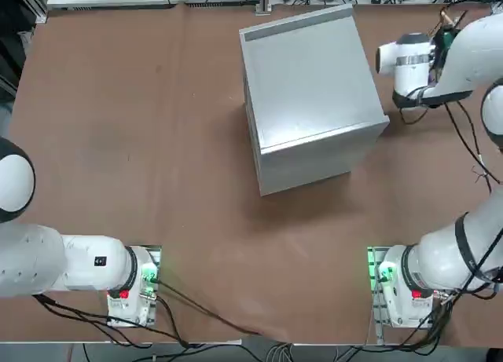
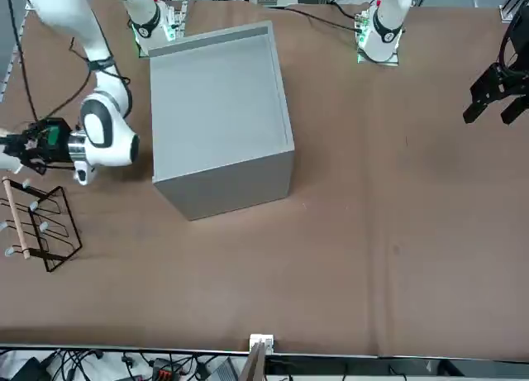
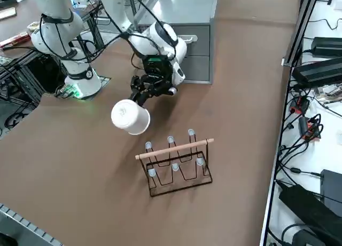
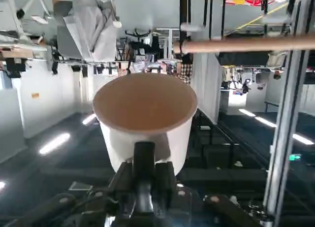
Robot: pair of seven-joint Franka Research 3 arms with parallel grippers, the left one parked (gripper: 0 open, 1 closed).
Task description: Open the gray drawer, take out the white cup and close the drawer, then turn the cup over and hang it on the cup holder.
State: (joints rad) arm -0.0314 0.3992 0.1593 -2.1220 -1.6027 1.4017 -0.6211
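The white cup (image 3: 130, 117) hangs in the air, upside down, above the table and just before the cup holder (image 3: 179, 161). My right gripper (image 3: 141, 98) is shut on the cup's handle; the wrist view shows the fingers (image 4: 143, 164) clamped on it under the cup (image 4: 145, 116). The holder, a dark wire rack with a wooden bar (image 4: 246, 44) and pegs, stands on the table, apart from the cup, also at the front view's left edge (image 2: 37, 224). Behind my arm, the gray drawer (image 3: 193, 40) is shut, its fronts flush with the cabinet (image 1: 310, 91).
The big gray cabinet (image 2: 219, 116) fills the middle of the table, close beside my right arm's wrist (image 1: 409, 63). The table's edge (image 3: 288, 59) runs a short way past the holder, with cables and power boxes beyond it.
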